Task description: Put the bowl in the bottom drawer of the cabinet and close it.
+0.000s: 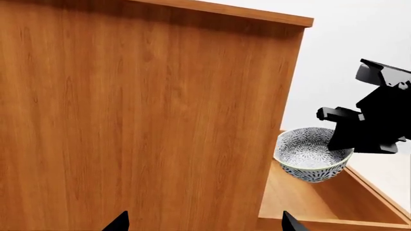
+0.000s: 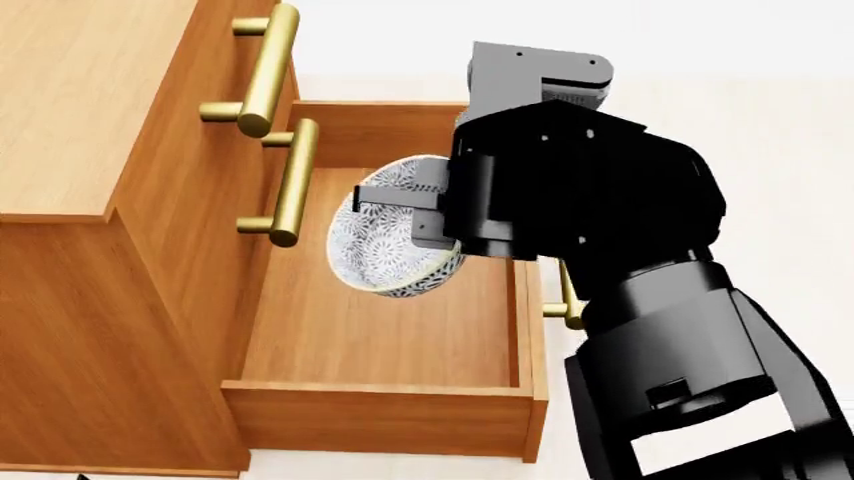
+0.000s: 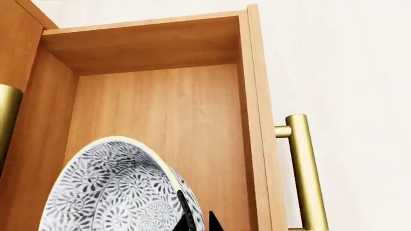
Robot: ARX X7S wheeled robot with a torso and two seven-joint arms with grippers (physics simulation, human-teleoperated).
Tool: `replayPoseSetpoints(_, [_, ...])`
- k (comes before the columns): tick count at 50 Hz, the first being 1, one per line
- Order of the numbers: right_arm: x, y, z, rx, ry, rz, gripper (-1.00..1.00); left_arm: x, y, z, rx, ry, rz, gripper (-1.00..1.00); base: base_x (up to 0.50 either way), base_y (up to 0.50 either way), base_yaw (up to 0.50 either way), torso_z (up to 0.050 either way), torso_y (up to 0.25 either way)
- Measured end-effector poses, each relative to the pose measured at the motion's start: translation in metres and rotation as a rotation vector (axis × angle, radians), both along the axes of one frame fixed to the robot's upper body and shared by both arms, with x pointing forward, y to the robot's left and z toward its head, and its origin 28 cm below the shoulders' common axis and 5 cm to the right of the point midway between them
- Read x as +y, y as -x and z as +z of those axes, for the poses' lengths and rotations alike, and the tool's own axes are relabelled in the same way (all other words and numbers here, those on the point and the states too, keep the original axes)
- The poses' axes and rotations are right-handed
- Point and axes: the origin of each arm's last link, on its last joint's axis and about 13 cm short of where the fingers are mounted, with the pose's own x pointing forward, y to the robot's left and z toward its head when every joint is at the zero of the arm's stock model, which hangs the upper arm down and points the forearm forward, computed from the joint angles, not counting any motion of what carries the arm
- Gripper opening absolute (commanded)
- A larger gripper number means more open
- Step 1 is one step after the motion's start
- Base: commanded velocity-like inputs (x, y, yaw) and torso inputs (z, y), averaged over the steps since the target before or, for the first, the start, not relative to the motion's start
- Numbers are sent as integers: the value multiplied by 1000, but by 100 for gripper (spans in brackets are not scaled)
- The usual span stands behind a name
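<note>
Bowl held over the open bottom drawer

The right gripper pinches the rim of the bowl, one finger inside the rim and one outside, as the right wrist view shows at the bowl's edge. The bowl hangs tilted, its patterned inside turned sideways toward the cabinet, above the floor of the bottom drawer and not touching it. It sits over the drawer's rear half, nearer the cabinet front than the drawer's own front panel.

The bottom drawer is pulled well out; its wooden floor is bare under the bowl, and its brass handle sticks out from the front panel. Above it, the two upper drawers are shut, their brass handles lying one above the other along the cabinet's front edge.

From the left wrist view the cabinet's side wall fills most of the picture, with the bowl and the black right gripper past its front corner. Only the two dark tips of the left gripper show, set well apart, holding nothing, close to the cabinet's side
</note>
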Motion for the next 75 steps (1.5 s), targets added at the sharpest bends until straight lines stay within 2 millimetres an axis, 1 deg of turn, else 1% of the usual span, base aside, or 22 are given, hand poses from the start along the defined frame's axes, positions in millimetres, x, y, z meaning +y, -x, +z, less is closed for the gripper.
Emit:
replayPoseSetpoints(15, [5, -3, -15, -11, -72, 20, -100, 0, 0, 0, 1, 7, -2, 100, 0, 0, 0, 0, 1])
replayPoseSetpoints(46, [9, -5, -44, 0, -162, 15, -100, 0, 0, 0, 0, 9, -1, 100, 0, 0, 0, 0, 0])
replayPoseSetpoints(75, [10, -8, -59, -12, -252, 13, -100, 0, 0, 0, 3, 9, -3, 100, 0, 0, 0, 0, 0])
